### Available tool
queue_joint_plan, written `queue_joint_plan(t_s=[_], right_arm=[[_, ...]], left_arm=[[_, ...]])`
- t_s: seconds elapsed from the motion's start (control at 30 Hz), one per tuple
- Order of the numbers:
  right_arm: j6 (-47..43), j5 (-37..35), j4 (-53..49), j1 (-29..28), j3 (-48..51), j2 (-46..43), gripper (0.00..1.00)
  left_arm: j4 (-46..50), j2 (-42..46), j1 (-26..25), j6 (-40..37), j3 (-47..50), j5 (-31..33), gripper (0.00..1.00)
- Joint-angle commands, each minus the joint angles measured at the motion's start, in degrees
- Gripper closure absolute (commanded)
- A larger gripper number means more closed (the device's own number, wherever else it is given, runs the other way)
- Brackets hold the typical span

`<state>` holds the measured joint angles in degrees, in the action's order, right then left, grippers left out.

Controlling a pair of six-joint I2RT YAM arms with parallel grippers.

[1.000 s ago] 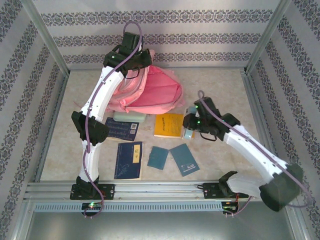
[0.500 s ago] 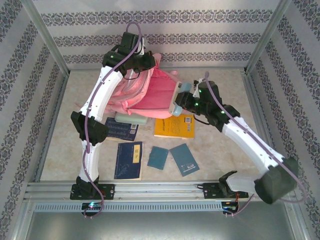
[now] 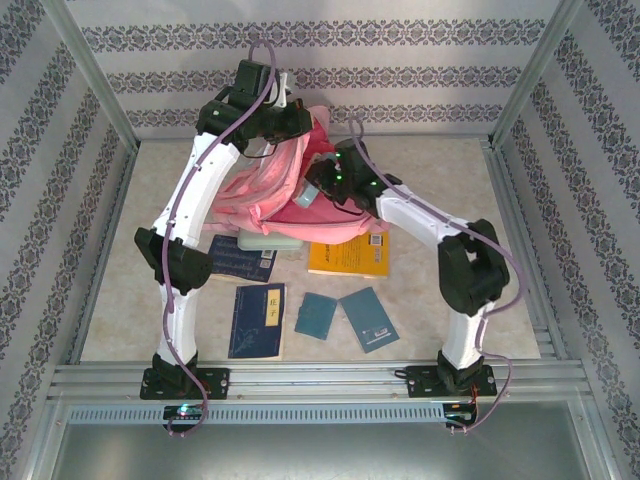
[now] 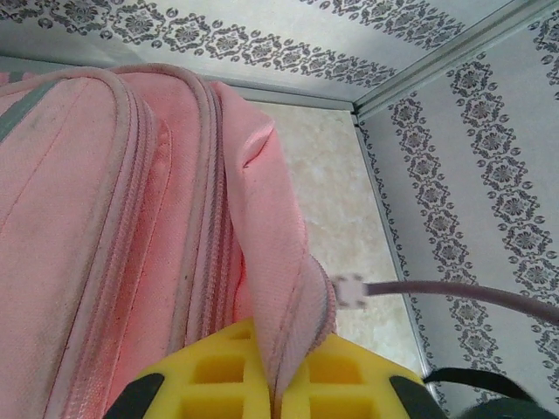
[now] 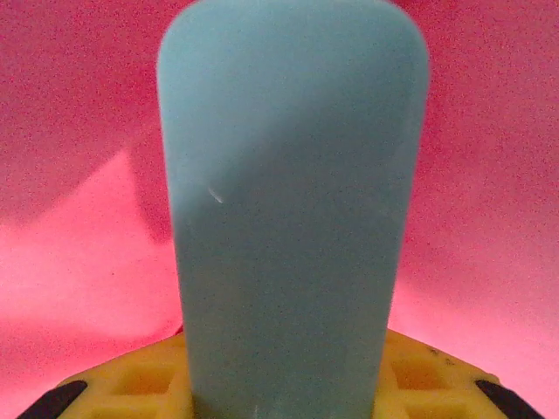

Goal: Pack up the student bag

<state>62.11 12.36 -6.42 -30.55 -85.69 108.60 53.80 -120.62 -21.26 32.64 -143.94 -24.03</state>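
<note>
Far centre of the worktop: large pink fabric backpack, upper edge raised. Left end effector is clamped tight on a fold of its zip-edged fabric (yellow pads on either side of the fold). Right end effector grips a pale blue rounded case, with pink lining all around it.

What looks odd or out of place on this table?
Nothing is spilled or broken. The student bag looks lopsided because the left gripper pinches the edge of its opening and holds it up, while the right gripper holds a pale blue case inside. A pale green case lies partly under the bag's edge.
</note>
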Motion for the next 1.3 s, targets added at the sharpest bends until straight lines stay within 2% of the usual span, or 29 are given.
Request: queue_joint_plan(t_s=[0.0, 0.07, 0.13, 0.2, 0.3, 0.5, 0.67, 0.83, 1.03, 1.13, 1.27], right_arm=[[4.1, 0.4, 5.9, -2.8, -6.4, 3.6, 0.69], [5.5, 1.0, 6.7, -4.2, -9.3, 6.7, 0.62], [7.1, 1.7, 8.5, -5.5, -10.8, 9.4, 0.41], [7.8, 3.4, 8.4, -5.9, -12.0, 11.3, 0.26], [6.7, 2.4, 8.4, -5.9, -10.0, 10.1, 0.17], [1.8, 4.9, 10.0, -3.3, -4.6, 4.8, 0.17], [-12.9, 4.5, 3.9, -2.9, -0.7, -4.5, 0.20], [-24.7, 5.5, 9.4, -2.3, 10.7, -15.1, 0.29], [-56.4, 13.5, 13.0, -2.5, 23.2, -24.1, 0.28], [-68.1, 16.7, 14.2, -2.9, 28.7, -27.0, 0.27], [-84.9, 16.1, 10.4, -6.6, 31.1, -26.6, 0.26]], left_arm=[[-4.5, 4.4, 0.3, 0.5, -3.8, -2.4, 1.00], [-4.9, 3.9, 0.4, 0.7, -4.2, -2.3, 1.00], [-4.7, 3.0, 0.4, 1.2, -5.5, -2.6, 1.00], [-3.8, 1.8, 0.4, 1.3, -7.6, -2.7, 1.00], [-2.6, 0.3, 0.6, 1.2, -10.2, -2.7, 1.00], [-2.6, -0.1, 1.6, 1.1, -10.4, -2.1, 1.00], [-1.9, -0.8, 2.5, 0.7, -11.3, 0.6, 1.00], [-1.1, -1.8, 3.3, 0.7, -12.8, 4.5, 1.00], [-0.4, -2.5, 4.0, 2.5, -13.3, 11.6, 1.00], [-0.7, -3.0, 4.2, 2.6, -13.5, 13.9, 1.00], [-1.4, -4.0, 5.2, 3.3, -13.7, 14.2, 1.00]])
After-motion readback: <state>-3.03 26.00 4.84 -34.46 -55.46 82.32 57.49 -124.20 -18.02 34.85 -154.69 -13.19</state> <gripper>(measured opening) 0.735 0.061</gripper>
